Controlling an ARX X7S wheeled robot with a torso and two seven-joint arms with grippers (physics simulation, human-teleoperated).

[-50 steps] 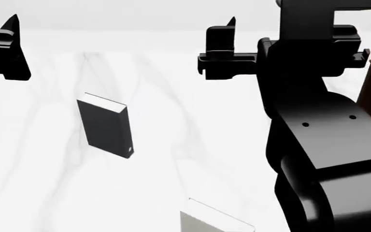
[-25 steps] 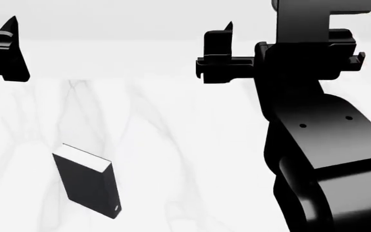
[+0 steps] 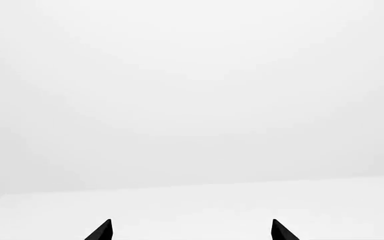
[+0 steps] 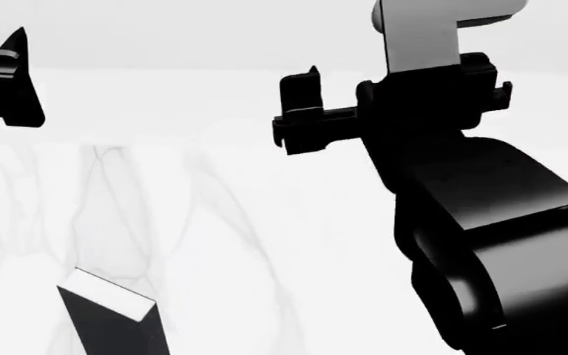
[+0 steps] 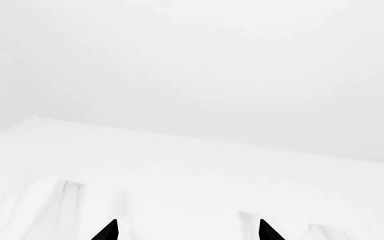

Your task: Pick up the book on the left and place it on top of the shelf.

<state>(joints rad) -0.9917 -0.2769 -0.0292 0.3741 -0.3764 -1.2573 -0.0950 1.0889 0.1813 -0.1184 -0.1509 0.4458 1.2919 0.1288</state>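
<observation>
The thin black rectangular book with white page edges [image 4: 115,319] has slid downward across the head view over the last second. It was near the middle of the white marble-veined tabletop [image 4: 215,222], and it now sits at the bottom edge of the picture, cut off so that only its upper end and one page edge show. The light grey book that lay below and to the right of it a second ago is gone from the picture, and so is the sliver of brown at the far right. Both arms hold much the same place in the frame, so the head or torso seems to have tilted up rather than the book having moved. Judged from this, the pick has not begun, and the book is drifting out of sight just when it needs to be watched.

The left gripper [image 4: 6,81] hangs high above and to the left of the book, well apart from it. In its wrist view the two black fingertips [image 3: 100,231] stand spread with nothing between them. The right gripper [image 4: 299,111] is raised above and to the right of the book. Its fingertips [image 5: 108,231] are likewise parted and empty.

The shelf appears in no current picture. The book's pale dot is cut off. Both wrist views show only blank white table and wall.
</observation>
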